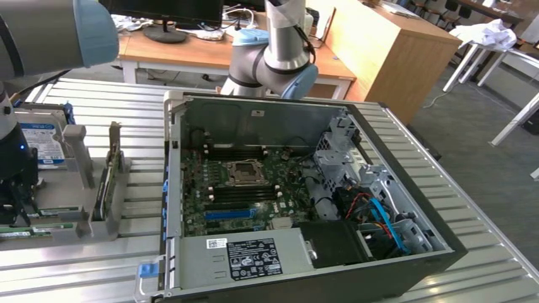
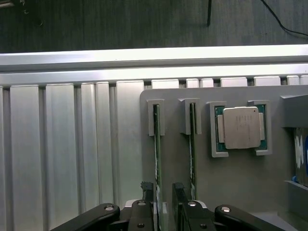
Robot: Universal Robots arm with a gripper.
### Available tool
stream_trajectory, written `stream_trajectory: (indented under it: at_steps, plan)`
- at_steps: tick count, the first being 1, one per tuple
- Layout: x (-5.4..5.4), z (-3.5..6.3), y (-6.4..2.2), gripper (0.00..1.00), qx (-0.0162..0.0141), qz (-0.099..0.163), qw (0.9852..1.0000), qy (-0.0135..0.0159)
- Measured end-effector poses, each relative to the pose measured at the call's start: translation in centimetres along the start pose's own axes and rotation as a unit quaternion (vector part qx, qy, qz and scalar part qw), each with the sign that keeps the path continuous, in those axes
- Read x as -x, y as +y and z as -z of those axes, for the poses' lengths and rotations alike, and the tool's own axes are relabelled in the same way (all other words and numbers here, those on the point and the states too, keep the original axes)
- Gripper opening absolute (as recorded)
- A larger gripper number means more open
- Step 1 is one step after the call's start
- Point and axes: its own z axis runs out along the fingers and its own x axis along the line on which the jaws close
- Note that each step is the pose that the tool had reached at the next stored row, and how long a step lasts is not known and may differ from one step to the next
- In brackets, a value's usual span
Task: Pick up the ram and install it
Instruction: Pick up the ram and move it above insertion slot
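Two green ram sticks stand on edge in a grey holder (image 2: 226,178). One ram (image 2: 157,144) runs between my fingertips and the other stick (image 2: 193,144) stands one slot over. My gripper (image 2: 163,197) straddles the first stick with its jaws apart, and a gap shows on one side of the board. In the exterior view the sticks' green edges (image 1: 38,230) show at the lower left, under the arm's dark wrist (image 1: 15,180). The open computer case (image 1: 295,189) with its motherboard (image 1: 240,189) lies in the middle of the table.
A processor chip (image 2: 240,127) sits in the holder beside the sticks, and a blue-labelled hard drive (image 1: 42,145) stands beyond it. Only bare table lies between the holder and the case. The ribbed metal table's edge (image 2: 154,57) lies past the holder.
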Motion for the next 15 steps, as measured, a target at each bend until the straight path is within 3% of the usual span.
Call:
stream_trajectory:
  at_steps: [15]
  plan:
    - [0.0,-1.35,-0.04,0.3,-0.0003,0.0,1.0,0.0]
